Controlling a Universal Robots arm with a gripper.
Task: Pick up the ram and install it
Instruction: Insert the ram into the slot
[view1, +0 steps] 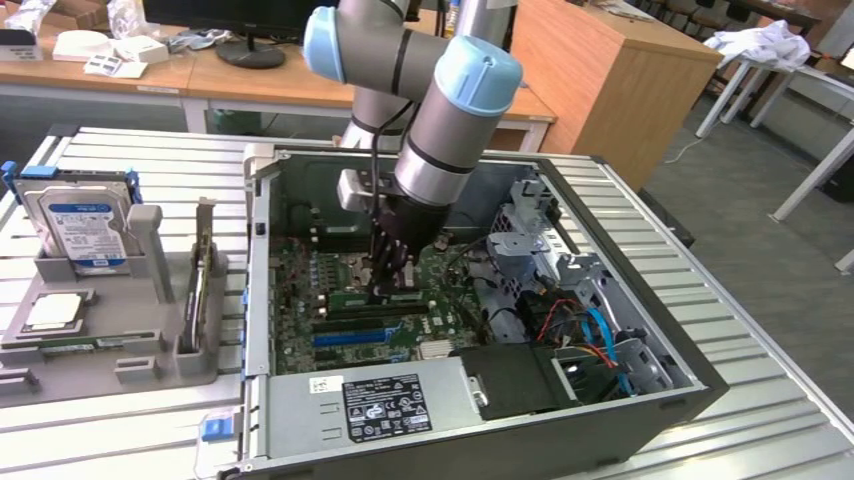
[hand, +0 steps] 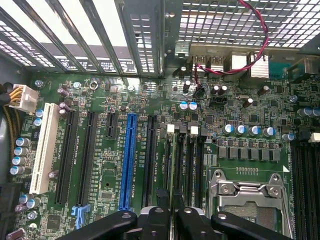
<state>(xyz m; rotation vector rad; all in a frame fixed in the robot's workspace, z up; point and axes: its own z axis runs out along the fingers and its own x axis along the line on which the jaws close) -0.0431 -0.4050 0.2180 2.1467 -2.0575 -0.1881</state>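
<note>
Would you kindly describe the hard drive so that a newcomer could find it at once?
Left of the open black computer case in the exterior view lies a grey plastic parts tray. At its far end stands the silver hard drive, the only piece with a blue-and-white label.

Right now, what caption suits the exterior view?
End effector lowered into the open computer case, down at the motherboard slots.

A green motherboard (hand: 240, 107) is being shown, striped by one blue slot (hand: 130, 160), one white slot (hand: 44, 147) and black slots (hand: 66, 155). A red wire (hand: 261, 45) is being seen. The arm (view1: 447, 140) is being shown grey, its caps (view1: 483, 75) light blue.
</note>
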